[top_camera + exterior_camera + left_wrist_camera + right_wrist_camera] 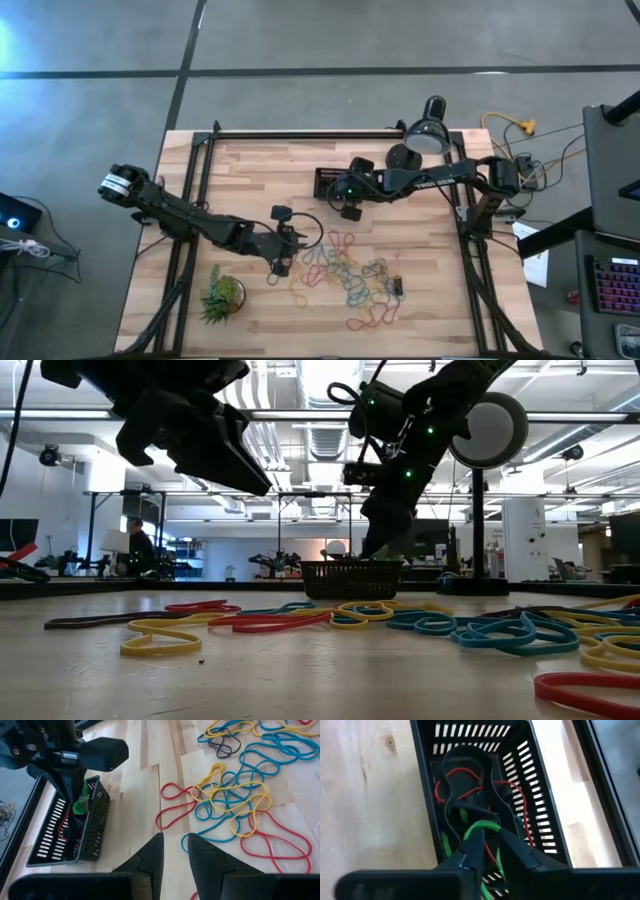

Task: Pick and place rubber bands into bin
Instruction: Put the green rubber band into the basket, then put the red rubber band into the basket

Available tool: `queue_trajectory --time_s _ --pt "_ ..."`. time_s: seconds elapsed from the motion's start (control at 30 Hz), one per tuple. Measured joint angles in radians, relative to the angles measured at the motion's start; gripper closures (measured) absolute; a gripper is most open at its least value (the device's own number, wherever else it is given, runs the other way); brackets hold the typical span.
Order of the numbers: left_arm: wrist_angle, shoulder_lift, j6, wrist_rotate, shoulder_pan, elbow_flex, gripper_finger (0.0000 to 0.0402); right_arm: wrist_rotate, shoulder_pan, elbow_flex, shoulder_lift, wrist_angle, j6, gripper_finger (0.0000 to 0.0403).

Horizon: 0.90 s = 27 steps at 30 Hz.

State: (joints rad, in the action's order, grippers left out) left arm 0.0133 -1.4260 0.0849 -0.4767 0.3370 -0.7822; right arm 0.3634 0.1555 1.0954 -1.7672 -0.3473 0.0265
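The right claw [491,847] pinches a green rubber band [481,827] over the bin [540,815], whose floor is half hidden. The left claw [173,851], narrowly parted and empty, hovers by the rubber bands [345,275] scattered on the surface [250,170].

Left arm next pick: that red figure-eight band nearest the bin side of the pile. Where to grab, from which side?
Take the red band at its pinched waist, straight down from above. It lies flat on the table; the strands run close together there, so one pinch takes both. Its bin-side loop lies clear; the other meets yellow and blue bands. The left end effector is open, just short of it.
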Motion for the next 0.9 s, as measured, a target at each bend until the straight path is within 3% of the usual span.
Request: queue_trajectory --time_s 0.17,0.33,0.73,0.9 --pt "-0.006 -0.001 -0.001 0.000 0.000 0.000 0.0329 0.002 0.000 0.000 0.000 0.002 -0.004 0.0299" --pt "0.003 -0.001 -0.028 0.000 0.000 0.002 0.0329 0.003 -0.034 0.000 0.024 0.017 0.034 0.0274" --pt "0.263 -0.015 -0.222 0.019 0.000 0.005 0.0329 0.002 -0.263 -0.011 0.137 0.022 0.103 0.0288" --pt "0.270 -0.064 -0.237 0.076 0.000 0.020 0.0329 0.003 -0.376 -0.019 0.161 0.023 0.059 0.0298"
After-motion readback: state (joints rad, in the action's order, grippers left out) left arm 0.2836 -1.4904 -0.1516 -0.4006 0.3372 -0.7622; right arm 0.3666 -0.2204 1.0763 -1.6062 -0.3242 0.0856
